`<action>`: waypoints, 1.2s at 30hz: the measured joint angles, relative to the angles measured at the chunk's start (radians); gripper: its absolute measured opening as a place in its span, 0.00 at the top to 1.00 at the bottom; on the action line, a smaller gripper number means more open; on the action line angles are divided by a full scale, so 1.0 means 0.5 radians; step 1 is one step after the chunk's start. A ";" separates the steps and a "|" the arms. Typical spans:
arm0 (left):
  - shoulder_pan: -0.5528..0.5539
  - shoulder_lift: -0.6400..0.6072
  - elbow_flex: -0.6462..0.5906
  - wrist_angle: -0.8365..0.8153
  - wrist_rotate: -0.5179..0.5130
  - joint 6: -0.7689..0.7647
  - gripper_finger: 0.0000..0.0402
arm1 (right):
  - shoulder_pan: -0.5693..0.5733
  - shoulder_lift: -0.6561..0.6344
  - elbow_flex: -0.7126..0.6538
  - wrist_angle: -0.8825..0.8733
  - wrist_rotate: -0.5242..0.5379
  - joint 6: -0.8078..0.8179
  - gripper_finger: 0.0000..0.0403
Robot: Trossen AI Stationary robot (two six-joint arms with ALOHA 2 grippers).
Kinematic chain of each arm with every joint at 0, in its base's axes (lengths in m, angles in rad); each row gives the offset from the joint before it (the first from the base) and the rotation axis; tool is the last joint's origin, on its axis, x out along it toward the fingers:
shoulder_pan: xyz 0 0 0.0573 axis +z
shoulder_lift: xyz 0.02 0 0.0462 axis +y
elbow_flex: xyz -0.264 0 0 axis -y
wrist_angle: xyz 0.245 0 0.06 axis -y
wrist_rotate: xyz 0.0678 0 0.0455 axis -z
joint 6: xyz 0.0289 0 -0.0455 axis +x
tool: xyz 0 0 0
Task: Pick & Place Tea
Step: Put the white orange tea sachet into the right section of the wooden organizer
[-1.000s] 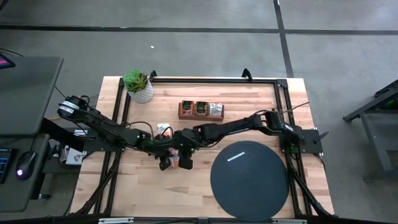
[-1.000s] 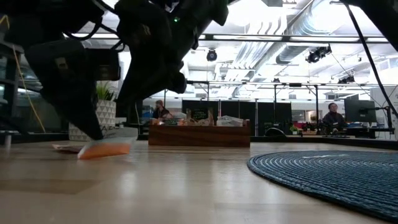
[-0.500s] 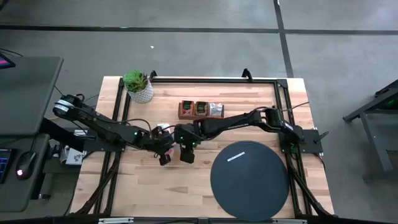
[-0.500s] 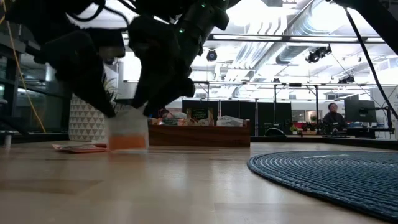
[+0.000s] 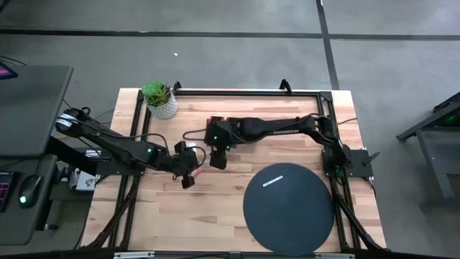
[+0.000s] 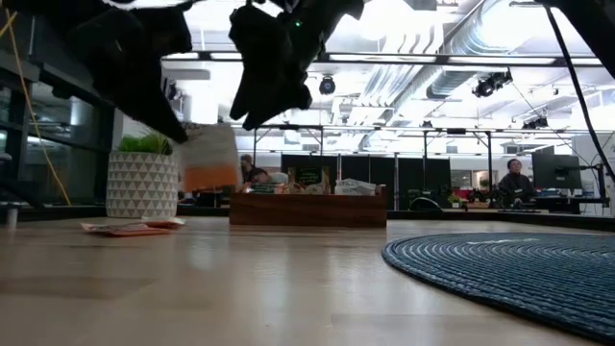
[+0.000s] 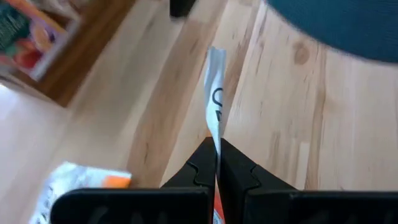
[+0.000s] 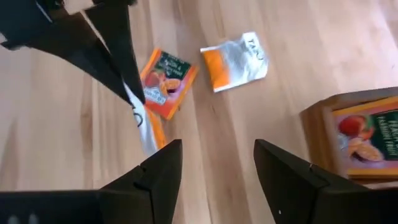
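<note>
From above, the left gripper [image 5: 192,171] sits left of the table's [image 5: 287,115] middle, its fingers pinched on a tea sachet [image 5: 198,170]. The right gripper [image 5: 218,160] hovers just right of it with its fingers spread, holding nothing. A wooden tray [image 5: 231,127] lies farther back, a potted plant [image 5: 159,98] stands at the far left corner, and a dark round mat [image 5: 288,206] lies near right.

At table height, the held sachet [image 6: 209,159], white above and orange below, hangs clear of the tabletop. Two more sachets [image 6: 125,228] lie flat on the wood to its left, in front of the plant pot [image 6: 142,185].

The left wrist camera shows the sachet [image 7: 215,99] edge-on, clamped between the closed fingers [image 7: 199,171].

The right wrist camera shows its own spread fingers [image 8: 283,171] above the wood, and beyond them an orange sachet [image 8: 166,82] and a white-and-orange one [image 8: 235,61] lying flat beside the tray [image 8: 354,137].
</note>
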 joint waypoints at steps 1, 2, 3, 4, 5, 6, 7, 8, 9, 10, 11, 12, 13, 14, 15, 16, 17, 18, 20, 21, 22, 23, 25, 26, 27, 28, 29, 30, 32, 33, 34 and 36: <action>0.000 -0.011 0.009 0.004 -0.017 0.017 1.00 | -0.010 -0.005 0.000 -0.005 -0.052 -0.011 0.51; 0.000 -0.020 0.019 -0.002 -0.042 0.039 1.00 | -0.019 -0.004 -0.001 -0.019 -0.122 -0.026 0.51; 0.000 -0.028 0.031 -0.020 -0.074 0.065 1.00 | -0.027 -0.003 -0.002 -0.034 -0.202 -0.046 0.51; 0.000 -0.038 0.042 -0.029 -0.099 0.098 1.00 | -0.031 -0.003 -0.002 -0.036 -0.291 -0.060 0.51; 0.000 -0.045 0.055 -0.034 -0.135 0.137 1.00 | -0.031 -0.003 -0.002 -0.032 -0.373 -0.074 0.51; 0.000 -0.053 0.067 -0.039 -0.170 0.174 1.00 | -0.031 -0.004 -0.002 -0.024 -0.439 -0.086 0.51; 0.000 -0.061 0.080 -0.049 -0.191 0.212 1.00 | -0.038 -0.004 -0.002 -0.014 -0.477 -0.095 0.51; 0.000 -0.064 0.093 -0.063 -0.219 0.243 1.00 | -0.039 -0.004 -0.002 -0.012 -0.514 -0.100 0.51; 0.000 -0.064 0.104 -0.081 -0.236 0.265 1.00 | -0.043 -0.004 -0.002 -0.013 -0.538 -0.108 0.51; 0.001 -0.064 0.113 -0.098 -0.246 0.277 1.00 | -0.050 -0.004 -0.002 -0.009 -0.561 -0.111 0.51; 0.001 -0.063 0.123 -0.119 -0.258 0.294 1.00 | -0.055 -0.004 -0.002 -0.004 -0.592 -0.112 0.51; 0.001 -0.063 0.131 -0.131 -0.264 0.311 1.00 | -0.058 -0.004 -0.002 -0.001 -0.629 -0.115 0.51; 0.001 -0.063 0.135 -0.127 -0.269 0.319 1.00 | -0.060 -0.004 -0.002 -0.001 -0.650 -0.118 0.51; 0.001 -0.063 0.135 -0.126 -0.271 0.321 1.00 | -0.060 -0.004 -0.002 -0.002 -0.656 -0.127 0.51; 0.002 -0.063 0.135 -0.131 -0.271 0.321 1.00 | -0.058 -0.004 -0.002 -0.001 -0.661 -0.133 0.51; 0.001 -0.063 0.135 -0.133 -0.274 0.321 1.00 | -0.056 -0.004 -0.002 -0.001 -0.674 -0.132 0.51; 0.001 -0.063 0.135 -0.133 -0.279 0.321 1.00 | -0.057 -0.004 -0.002 0.002 -0.694 -0.131 0.51; 0.002 -0.063 0.135 -0.133 -0.279 0.320 1.00 | -0.058 -0.004 -0.002 0.014 -0.726 -0.124 0.51; 0.002 -0.062 0.135 -0.140 -0.291 0.319 1.00 | -0.061 -0.004 -0.002 0.046 -0.785 -0.107 0.51; 0.002 -0.063 0.135 -0.137 -0.297 0.319 1.00 | -0.063 -0.004 -0.002 0.058 -0.798 -0.100 0.51; 0.002 -0.063 0.135 -0.137 -0.301 0.318 1.00 | -0.064 -0.004 -0.002 0.071 -0.798 -0.098 0.51; 0.002 -0.063 0.135 -0.138 -0.302 0.314 1.00 | -0.064 -0.004 -0.002 0.085 -0.796 -0.099 0.51; 0.002 -0.063 0.135 -0.137 -0.302 0.313 1.00 | -0.064 -0.004 -0.002 0.115 -0.795 -0.091 0.51; 0.002 -0.062 0.135 -0.138 -0.302 0.312 1.00 | -0.064 -0.004 -0.002 0.144 -0.798 -0.081 0.51; 0.002 -0.062 0.135 -0.138 -0.302 0.306 1.00 | -0.064 -0.004 -0.002 0.166 -0.804 -0.064 0.51; 0.002 -0.062 0.135 -0.138 -0.302 0.306 1.00 | -0.064 -0.004 -0.002 0.181 -0.816 -0.055 0.51; 0.002 -0.062 0.135 -0.137 -0.302 0.306 1.00 | -0.064 -0.004 -0.002 0.194 -0.827 -0.049 0.51; 0.002 -0.062 0.135 -0.137 -0.309 0.306 1.00 | -0.064 -0.004 -0.002 0.203 -0.832 -0.049 0.51; 0.002 -0.062 0.135 -0.137 -0.316 0.306 1.00 | -0.062 -0.004 -0.002 0.208 -0.828 -0.048 0.52; 0.002 -0.062 0.135 -0.137 -0.316 0.305 1.00 | -0.062 -0.004 -0.002 0.208 -0.823 -0.048 0.52; 0.002 -0.061 0.134 -0.137 -0.316 0.305 1.00 | -0.062 -0.004 -0.002 0.208 -0.821 -0.048 0.53; 0.002 -0.061 0.134 -0.137 -0.316 0.299 1.00 | -0.062 -0.004 -0.002 0.208 -0.814 -0.036 0.55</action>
